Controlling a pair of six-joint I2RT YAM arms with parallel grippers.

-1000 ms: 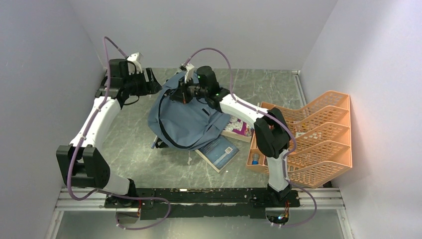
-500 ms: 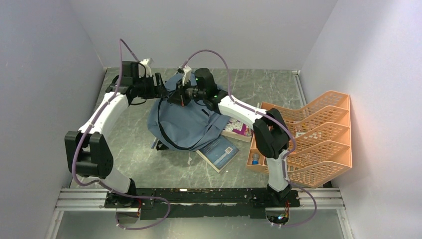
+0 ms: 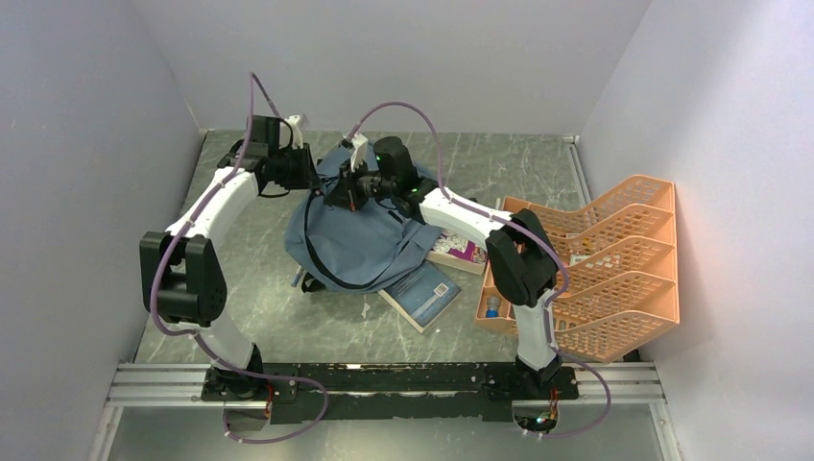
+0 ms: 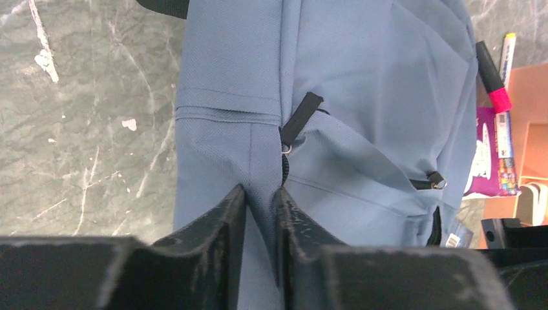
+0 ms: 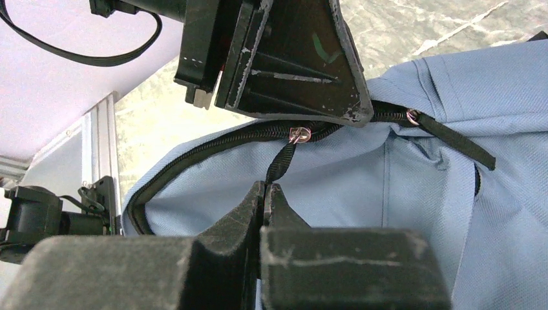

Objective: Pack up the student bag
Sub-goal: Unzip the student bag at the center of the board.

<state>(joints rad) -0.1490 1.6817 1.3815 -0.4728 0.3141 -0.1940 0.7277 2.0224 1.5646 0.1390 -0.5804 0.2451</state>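
The slate-blue student bag [image 3: 360,240] lies crumpled at the table's middle. At its far top edge, my left gripper [image 3: 315,173] pinches a fold of its fabric. In the left wrist view the left gripper [image 4: 260,190] has blue cloth of the bag [image 4: 362,77] squeezed between its jaws, beside a black zip. My right gripper [image 3: 344,187] meets it from the right. In the right wrist view the right gripper [image 5: 265,187] is shut on the black zip pull strap [image 5: 281,161], which hangs from the slider on the main zip. The zip is still closed to the left.
An orange mesh tray [image 3: 614,259] stands at the right with a small bottle [image 3: 491,309] at its near corner. A blue book [image 3: 422,291] and a purple booklet [image 3: 461,248] poke out from under the bag. A pink-tipped marker [image 4: 492,77] lies beside the booklet.
My left arm has swung right to the bag's top edge and its jaws have closed from wide open onto the fabric. The right gripper has stayed on the zip pull.
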